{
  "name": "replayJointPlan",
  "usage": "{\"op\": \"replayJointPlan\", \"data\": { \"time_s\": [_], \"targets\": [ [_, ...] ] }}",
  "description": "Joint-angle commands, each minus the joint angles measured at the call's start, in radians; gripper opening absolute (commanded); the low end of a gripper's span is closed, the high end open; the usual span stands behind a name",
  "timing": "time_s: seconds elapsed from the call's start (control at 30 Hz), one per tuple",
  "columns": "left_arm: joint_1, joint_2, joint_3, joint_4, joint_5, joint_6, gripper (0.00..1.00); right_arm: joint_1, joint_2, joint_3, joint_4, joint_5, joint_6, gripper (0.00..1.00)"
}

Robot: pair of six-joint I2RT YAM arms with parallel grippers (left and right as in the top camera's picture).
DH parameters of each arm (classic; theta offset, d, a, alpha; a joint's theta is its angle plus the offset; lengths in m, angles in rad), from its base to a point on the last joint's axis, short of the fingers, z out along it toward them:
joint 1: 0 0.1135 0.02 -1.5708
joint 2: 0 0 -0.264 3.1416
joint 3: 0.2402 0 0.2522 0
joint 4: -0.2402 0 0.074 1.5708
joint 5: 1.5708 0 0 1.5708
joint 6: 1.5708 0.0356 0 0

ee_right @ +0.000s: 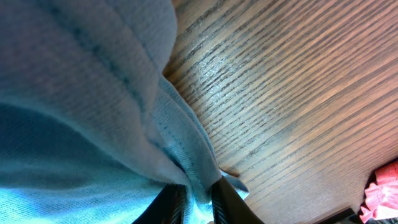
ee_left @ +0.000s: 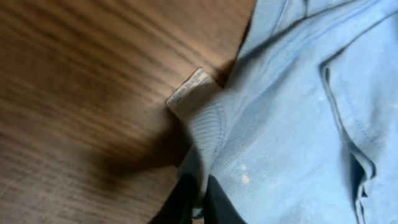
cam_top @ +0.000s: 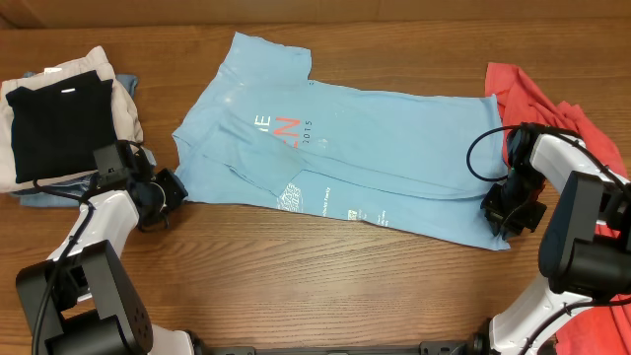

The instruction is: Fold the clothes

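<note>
The sky-blue T-shirt lies spread across the middle of the table, print up, with "2015" lettering showing and one sleeve folded inward. My left gripper is at its left edge, shut on the collar fabric, where a white label sticks out. My right gripper is at the shirt's right lower corner, part open around the bunched hem. Coral-red garments lie behind and beside my right arm.
A stack of folded black, beige and denim pieces sits at the far left. More coral cloth lies at the right front corner. Bare wood table runs along the front edge.
</note>
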Motion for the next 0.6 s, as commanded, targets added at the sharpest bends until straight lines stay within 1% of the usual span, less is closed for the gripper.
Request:
{"op": "replayJointPlan", "data": {
  "time_s": [0.0, 0.07, 0.2, 0.27, 0.37, 0.47, 0.57],
  "targets": [
    [0.0, -0.002, -0.008, -0.032, -0.047, 0.01, 0.04, -0.005, 0.021, -0.008, 0.051, -0.005, 0.008, 0.19],
    [0.002, -0.004, -0.008, -0.066, -0.088, -0.014, 0.04, -0.005, 0.021, -0.008, 0.051, -0.005, 0.008, 0.19],
    [0.026, -0.024, -0.008, -0.184, -0.274, -0.126, 0.04, -0.005, 0.021, -0.008, 0.051, -0.005, 0.008, 0.19],
    [0.053, -0.045, -0.008, -0.226, -0.336, -0.155, 0.04, -0.005, 0.021, -0.008, 0.051, -0.005, 0.008, 0.19],
    [0.114, -0.089, -0.008, -0.253, -0.357, -0.159, 0.04, -0.005, 0.021, -0.008, 0.049, -0.005, 0.008, 0.19],
    [0.188, -0.142, -0.008, -0.276, -0.357, -0.191, 0.04, -0.005, 0.021, -0.008, 0.032, -0.005, 0.008, 0.19],
    [0.227, -0.167, -0.008, -0.284, -0.357, -0.192, 0.04, -0.004, 0.021, -0.008, 0.015, -0.005, 0.008, 0.19]
  ]
}}
